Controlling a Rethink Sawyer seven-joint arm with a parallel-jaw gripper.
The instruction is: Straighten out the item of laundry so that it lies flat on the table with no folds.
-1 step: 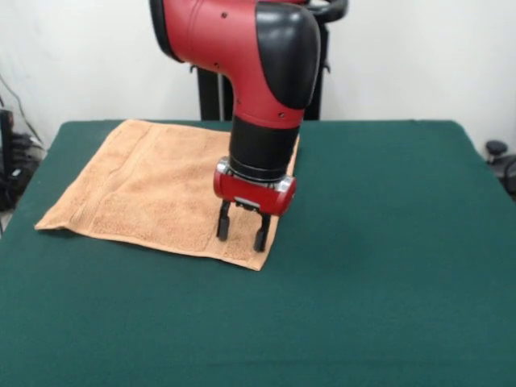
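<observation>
Hovering low over the near right part of the towel [161,189], gripper [241,227] pointing straight down, two dark fingers [223,221] parted with a clear gap and nothing held between them. Spread on the left half of the green table [387,266], orange-tan terry with woven border bands along the left side, mostly flat already; near left corner possibly doubled over or slightly lifted, hard to tell from this angle. Hidden behind the arm: the far right edge of the cloth. Judged close to finished, with only a small correction left. Best done by lowering gently until the tips just meet the pile, closing on a single layer near the edge, then drawing outward along the felt rather than lifting high, so as not to raise a new ridge. Worth avoiding a hard press into the cover, since terry on felt likely drags and bunches. Dark green felt-like cover smooth and bare elsewhere, plenty of free room to the right and toward the near side. White wall behind, black pedestal [211,95] at the far edge, some dark cabling at the far left and a small dark object at the far right margin.
</observation>
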